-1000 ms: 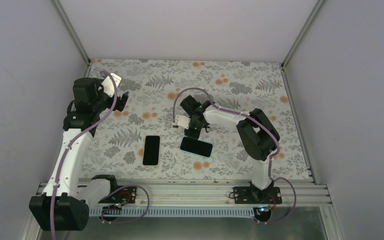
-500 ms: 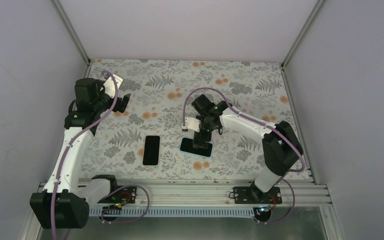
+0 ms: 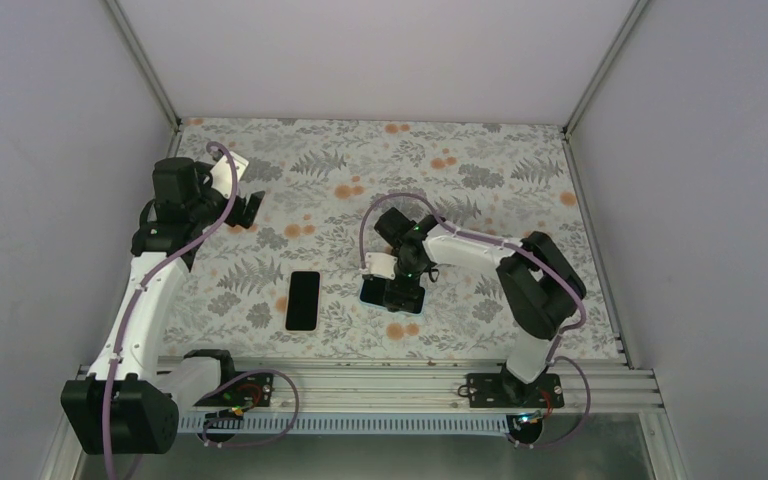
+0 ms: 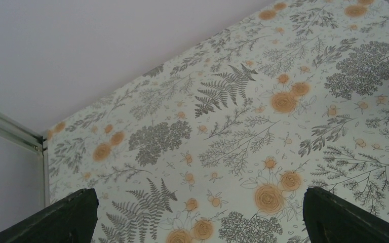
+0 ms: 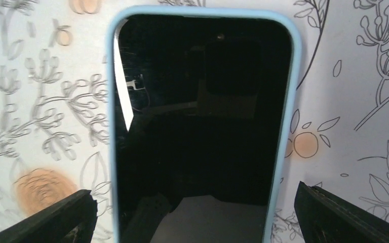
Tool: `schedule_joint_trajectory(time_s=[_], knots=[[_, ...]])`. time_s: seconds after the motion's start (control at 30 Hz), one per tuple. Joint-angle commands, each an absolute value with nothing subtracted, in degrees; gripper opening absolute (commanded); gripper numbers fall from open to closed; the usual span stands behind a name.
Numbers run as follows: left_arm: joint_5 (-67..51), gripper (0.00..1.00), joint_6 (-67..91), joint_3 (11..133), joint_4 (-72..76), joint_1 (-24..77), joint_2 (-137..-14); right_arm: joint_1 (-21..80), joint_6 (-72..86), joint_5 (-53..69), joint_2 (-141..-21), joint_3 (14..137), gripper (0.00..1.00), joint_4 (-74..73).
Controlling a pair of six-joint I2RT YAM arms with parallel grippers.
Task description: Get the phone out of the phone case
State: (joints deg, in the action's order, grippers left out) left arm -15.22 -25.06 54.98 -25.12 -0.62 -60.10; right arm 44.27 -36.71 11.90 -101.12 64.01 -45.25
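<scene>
Right tool [image 5: 194, 216] spread wide over glossy black phone [image 5: 202, 126] in pale-blue case [image 5: 202, 11]

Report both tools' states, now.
Left tool: open, holding nothing.
Right tool: open, fingers straddling the phone in its blue case; no grip visible.

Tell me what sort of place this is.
Probably a lab robot cell: plain white walls in metal framing, a floral table cover, and the left arm and right arm bolted to an aluminium rail.
</scene>
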Motion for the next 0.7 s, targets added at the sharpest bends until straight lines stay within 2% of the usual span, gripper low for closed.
schedule_joint_trajectory(time_s=[0.0, 0.23, 0.67], knots=[[-16.07, 1.00, -25.33, 54.51, -25.16, -0.88, -59.53, 45.26, -34.44, 7.34, -103.59, 64.28, 1.00, -41.69], [-16.54, 1.00, -25.80, 54.42, -25.55, -0.88, -59.86, 45.33, -34.18, 7.64, -104.22, 64.64, 1.00, -41.95], [-21.21, 1.00, -25.23, 55.55, -27.95, -0.61, -64.05, 47.57, -35.04, 0.26, -104.56, 60.74, 1.00, -37.70]])
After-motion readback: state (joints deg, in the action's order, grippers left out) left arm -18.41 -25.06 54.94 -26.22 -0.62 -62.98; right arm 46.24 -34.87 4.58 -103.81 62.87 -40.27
